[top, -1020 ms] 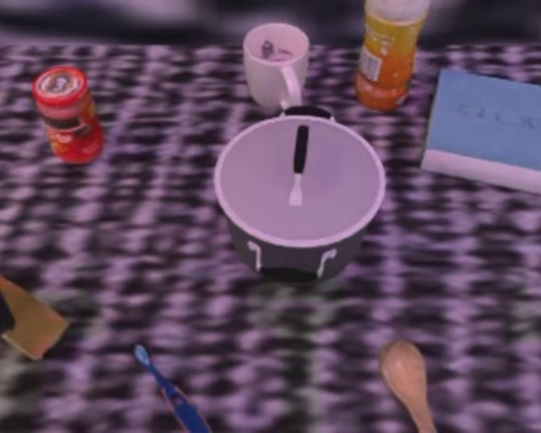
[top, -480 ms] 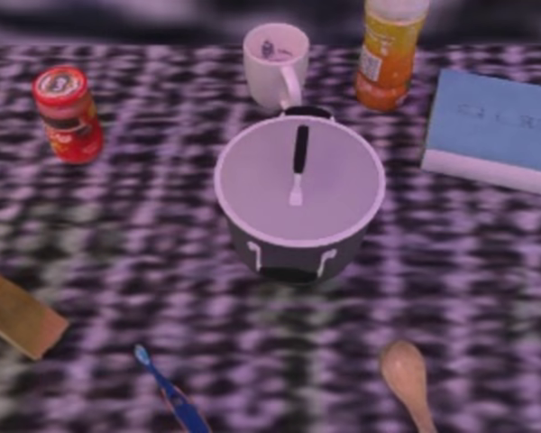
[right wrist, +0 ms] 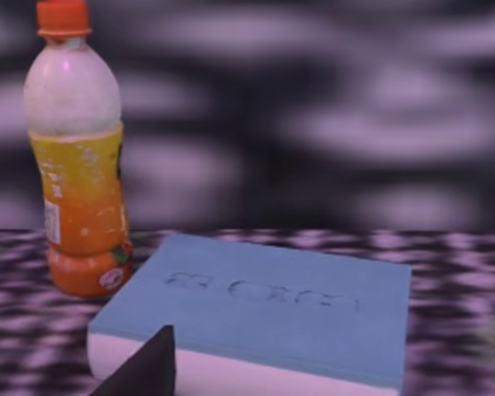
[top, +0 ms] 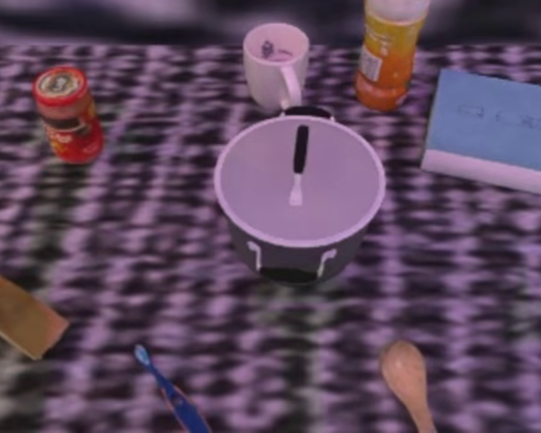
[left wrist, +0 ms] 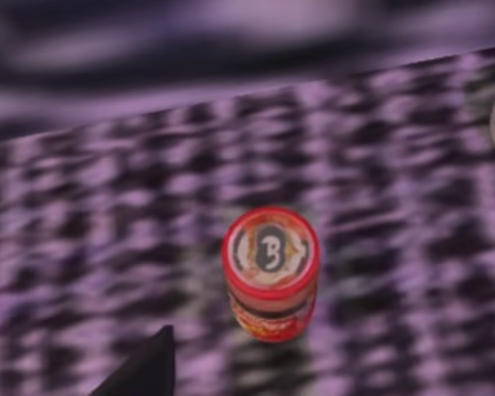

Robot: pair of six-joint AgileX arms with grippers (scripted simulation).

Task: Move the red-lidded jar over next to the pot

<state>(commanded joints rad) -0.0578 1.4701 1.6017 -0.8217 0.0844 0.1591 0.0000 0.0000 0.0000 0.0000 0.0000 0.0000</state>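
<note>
Gone from the top view is the dark shape of the left arm that sat at the table's left edge half a second ago; nothing on the table has shifted. The jar (top: 68,115) stands upright, well to the left of the pot (top: 299,198) and nowhere near touching it. The left wrist view looks down on the jar (left wrist: 271,272), red lid up, with one dark fingertip (left wrist: 144,367) showing in the corner, apart from the jar. How wide that left hand is, I cannot tell. Behind the pot stands a white mug (top: 277,63), close to its rim. Beyond the pot's right side are an orange bottle (top: 389,54) and a blue book (top: 496,131). The right wrist view faces that bottle (right wrist: 81,157) and book (right wrist: 264,318); right hand's width, cannot tell either.
</note>
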